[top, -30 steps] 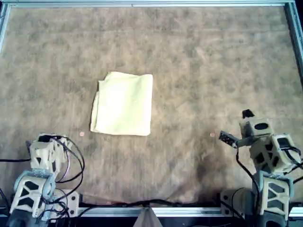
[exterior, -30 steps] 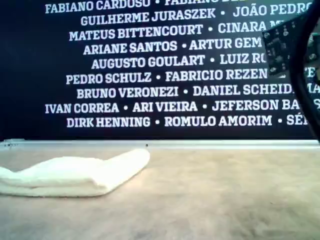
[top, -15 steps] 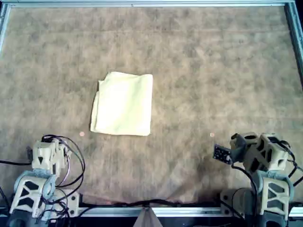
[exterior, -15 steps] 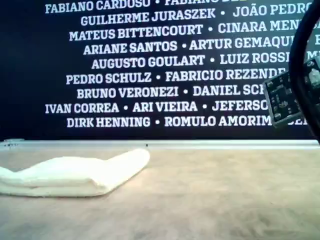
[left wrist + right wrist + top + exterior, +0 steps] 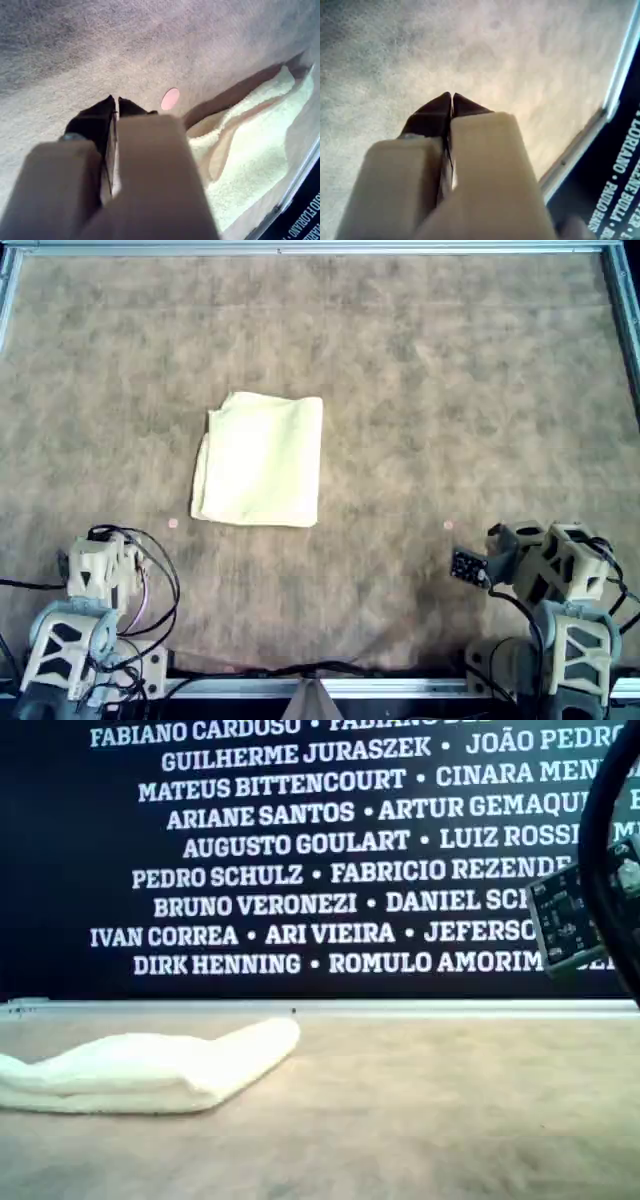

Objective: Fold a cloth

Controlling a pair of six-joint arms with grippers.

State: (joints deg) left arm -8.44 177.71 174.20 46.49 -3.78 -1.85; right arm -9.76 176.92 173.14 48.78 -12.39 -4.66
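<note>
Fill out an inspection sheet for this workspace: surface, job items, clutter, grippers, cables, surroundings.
Surface: mottled brown mat inside a metal frame.
Job's things: pale yellow cloth lies folded, left of centre in the overhead view, free of both arms.
Clutter: two small pink dots on the mat; otherwise nothing seen.
Grippers: left gripper and right gripper both have jaws shut, holding nothing, above bare mat.
Cables: black wires loop around the left arm's base.
Surroundings: dark wall with white names behind the table.
</note>
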